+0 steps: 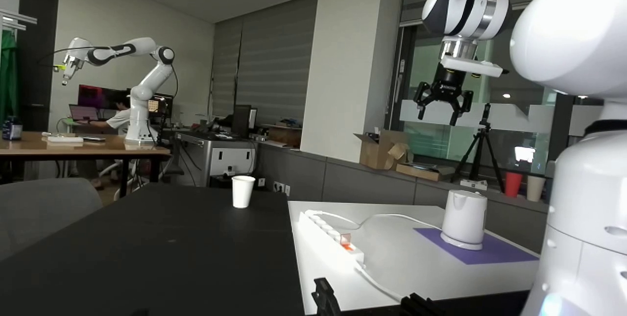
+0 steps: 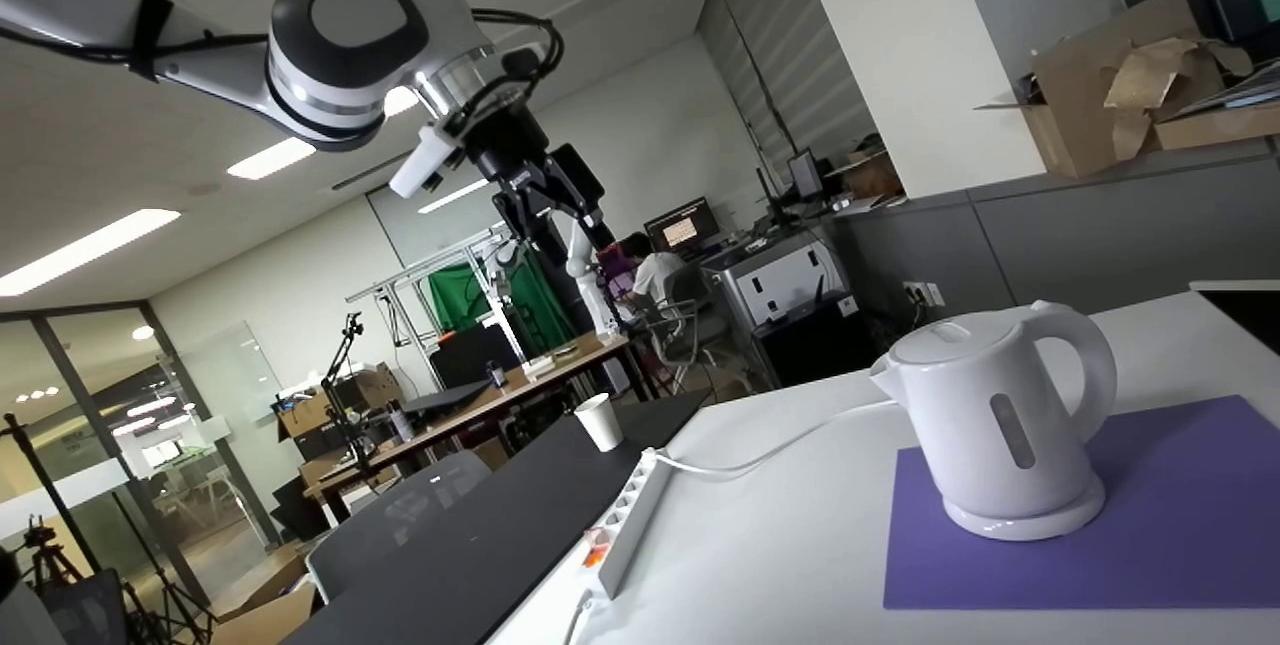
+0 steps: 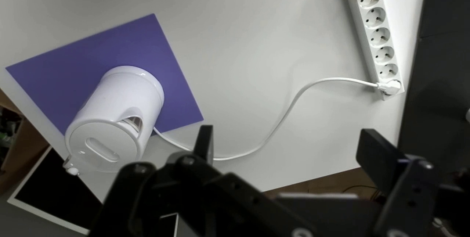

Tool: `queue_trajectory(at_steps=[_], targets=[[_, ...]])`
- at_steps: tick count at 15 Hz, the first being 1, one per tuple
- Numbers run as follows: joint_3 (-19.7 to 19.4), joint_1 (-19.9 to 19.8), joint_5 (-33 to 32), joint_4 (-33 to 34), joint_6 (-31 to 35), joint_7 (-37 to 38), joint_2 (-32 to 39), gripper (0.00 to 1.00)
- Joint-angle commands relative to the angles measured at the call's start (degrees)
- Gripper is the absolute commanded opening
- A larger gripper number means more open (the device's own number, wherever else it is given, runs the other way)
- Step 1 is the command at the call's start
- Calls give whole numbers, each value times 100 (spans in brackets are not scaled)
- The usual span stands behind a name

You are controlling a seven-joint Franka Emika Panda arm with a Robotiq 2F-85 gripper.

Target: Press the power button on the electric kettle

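The white electric kettle stands upright on its base on a purple mat. In an exterior view the kettle shows its spout, grey level window and looped handle. In the wrist view the kettle is at the left, with its lid, spout opening and a small white rounded piece at the handle end. I cannot tell which part is the power button. My gripper is open and empty, well above the table and apart from the kettle. It also shows in the wrist view and in an exterior view.
A white power strip with a lit orange switch lies on the white table. The kettle's white cord runs to it. A white paper cup stands on the black table. A cardboard box sits on the window ledge.
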Motion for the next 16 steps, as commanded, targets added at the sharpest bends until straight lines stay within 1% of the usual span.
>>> queue_trajectory(at_steps=[1, 8, 9, 10, 11, 13, 14, 15, 16], targets=[[-15, 20, -10, 8, -13, 8, -3, 100], [-18, 19, -9, 7, -13, 8, -4, 100], [-1, -47, -132, 200, -38, 132, 188, 100], [-10, -145, -261, 430, 81, 288, 436, 100], [-15, -268, -478, 625, 287, 454, 673, 100], [-173, -483, -688, 1115, 589, 620, 1255, 100], [-235, -611, -899, 1321, 924, 767, 1544, 100], [-330, -706, -1009, 1546, 1122, 902, 1837, 75], [-444, -777, -1043, 1824, 1276, 1039, 2157, 73]])
